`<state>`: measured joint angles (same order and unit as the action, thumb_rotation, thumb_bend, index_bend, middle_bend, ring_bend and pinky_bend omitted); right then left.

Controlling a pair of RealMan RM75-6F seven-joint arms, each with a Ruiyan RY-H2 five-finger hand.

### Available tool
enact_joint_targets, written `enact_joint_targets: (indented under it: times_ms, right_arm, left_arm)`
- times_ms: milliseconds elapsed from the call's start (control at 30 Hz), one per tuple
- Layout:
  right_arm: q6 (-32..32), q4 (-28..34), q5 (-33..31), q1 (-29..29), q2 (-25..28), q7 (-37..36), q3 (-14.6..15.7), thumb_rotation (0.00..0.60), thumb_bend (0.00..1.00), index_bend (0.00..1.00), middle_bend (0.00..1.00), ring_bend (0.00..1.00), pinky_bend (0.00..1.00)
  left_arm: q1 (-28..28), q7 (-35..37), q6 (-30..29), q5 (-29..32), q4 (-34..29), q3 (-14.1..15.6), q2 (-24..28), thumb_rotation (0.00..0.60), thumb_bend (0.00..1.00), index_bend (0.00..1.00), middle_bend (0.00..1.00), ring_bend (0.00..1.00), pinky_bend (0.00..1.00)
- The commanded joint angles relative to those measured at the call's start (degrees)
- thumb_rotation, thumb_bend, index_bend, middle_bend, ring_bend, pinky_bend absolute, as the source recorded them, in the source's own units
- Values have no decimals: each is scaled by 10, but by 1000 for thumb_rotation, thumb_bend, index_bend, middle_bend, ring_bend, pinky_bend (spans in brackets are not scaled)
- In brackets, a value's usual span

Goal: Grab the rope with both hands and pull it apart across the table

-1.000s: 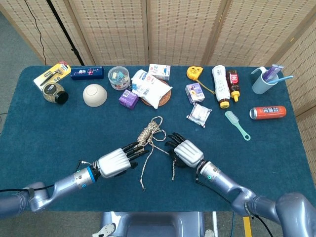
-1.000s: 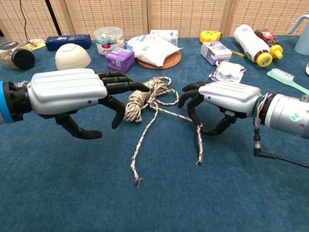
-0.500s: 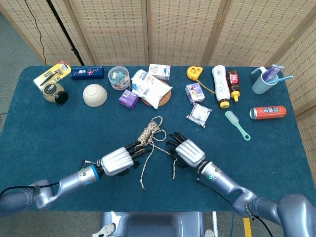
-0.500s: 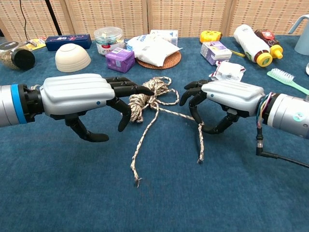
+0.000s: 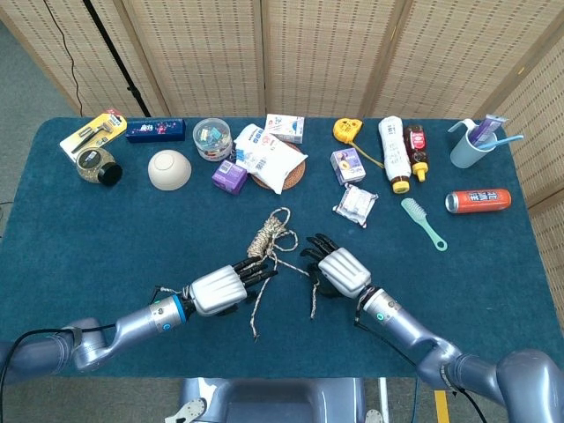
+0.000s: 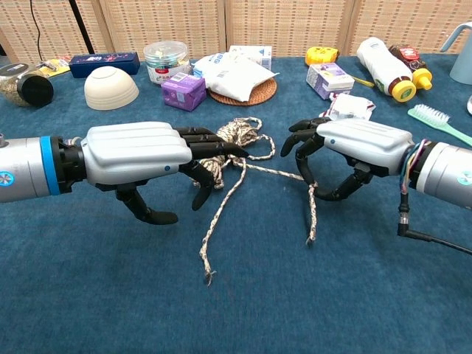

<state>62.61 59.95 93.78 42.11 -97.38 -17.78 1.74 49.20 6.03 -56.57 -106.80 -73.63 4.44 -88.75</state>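
**Both hands at the rope on the blue table**

A coil of braided beige-and-brown rope (image 5: 269, 233) (image 6: 234, 137) is lying near the middle of the dark blue cloth-covered table (image 5: 88, 229) (image 6: 88, 295), with two loose strands trailing toward the near edge.

The left hand (image 5: 218, 289) (image 6: 140, 155) is being held low over the near-left side of the coil, palm down; its dark fingers (image 6: 210, 147) are spread and are lying over the bundle, with the thumb hanging apart below. No closed grip of this hand on the rope is being shown in either view.

The right hand (image 5: 339, 271) (image 6: 354, 144) is being held just right of the coil. Its fingers (image 6: 306, 140) are curled downward around the strand that runs from the coil to the right, and the strand's end is hanging below the hand onto the cloth. The strand is being pinched between thumb and finger.

A cream bowl (image 5: 169, 169) (image 6: 110, 86) and a small purple box (image 5: 230, 176) (image 6: 183, 91) are standing farther back.
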Motion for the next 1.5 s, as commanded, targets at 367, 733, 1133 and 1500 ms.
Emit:
enact_joint_targets:
  times_ms: [367,733,1133,1500]
  right_arm:
    - [3,-13,-2,-8,-3,-16,-1,600,431,646,231,61,0]
    - [4,-29,-3,-14,-8,-32,-1,600,432,649,231,62,0]
    - [4,-39,-3,-17,-9,-47,-1,600,431,653,231,63,0]
    - [2,-42,-3,-18,-6,-56,-2,600,432,652,231,67,0]
  left_arm:
    - [14,-21,18,16,13,3,-24,600,287,518,0,0,0]
    - [25,-31,34,31,31,4,-49,600,299,519,0,0,0]
    - [36,-44,49,48,35,1,-66,600,332,486,0,0,0]
    - [42,-55,59,66,31,-2,-71,600,354,428,0,0,0]
